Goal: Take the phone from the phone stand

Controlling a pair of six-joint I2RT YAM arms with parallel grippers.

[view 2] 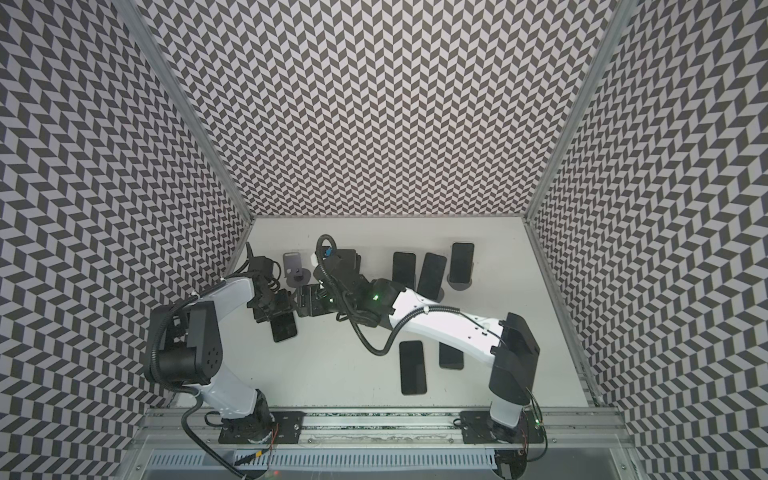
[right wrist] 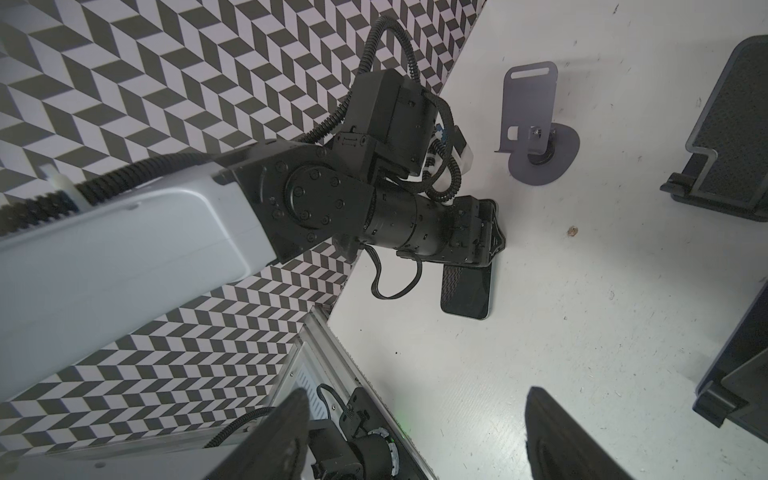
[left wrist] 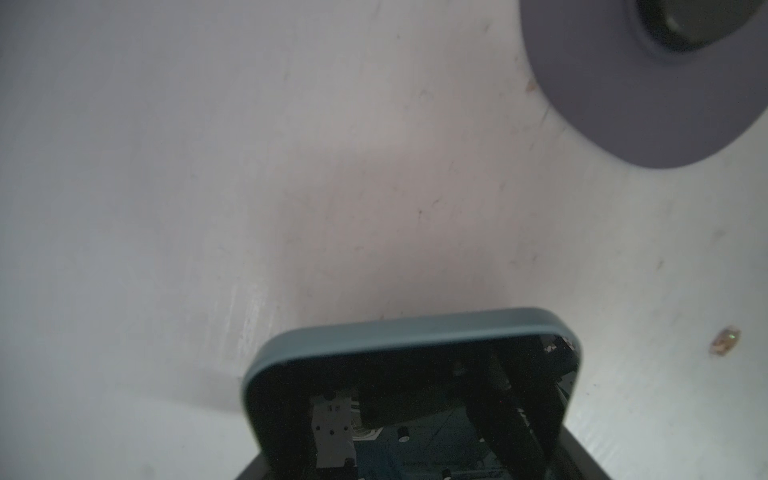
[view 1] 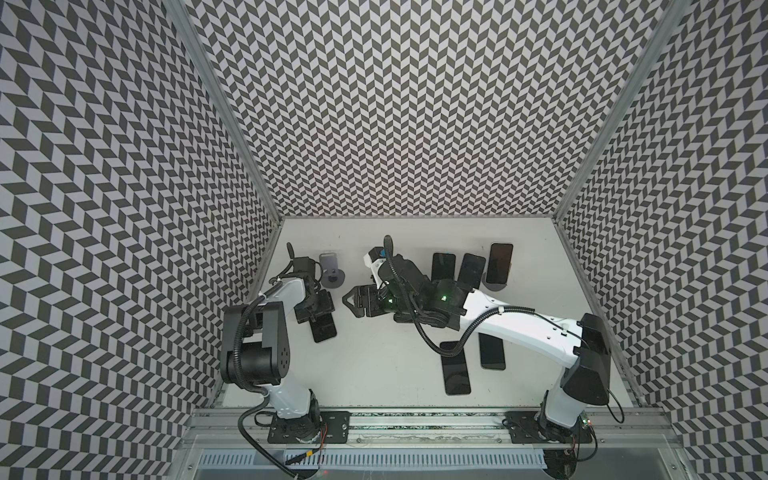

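Nearby, glossy phone (view 1: 324, 330), disc-footed stand (view 1: 331, 272).

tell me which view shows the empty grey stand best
Right wrist view: the empty grey stand shows whole, backplate and round base. Both top views show it small; left wrist catches only its base.

Both top views look steeply down from high overhead, sharing the whole bench (view 1: 386, 353). The left wrist camera sits close over the phone (left wrist: 415, 374) and the phone stand (left wrist: 623, 104) base. The right wrist camera, farther off, faces the left arm (right wrist: 124, 249) and the same two things.
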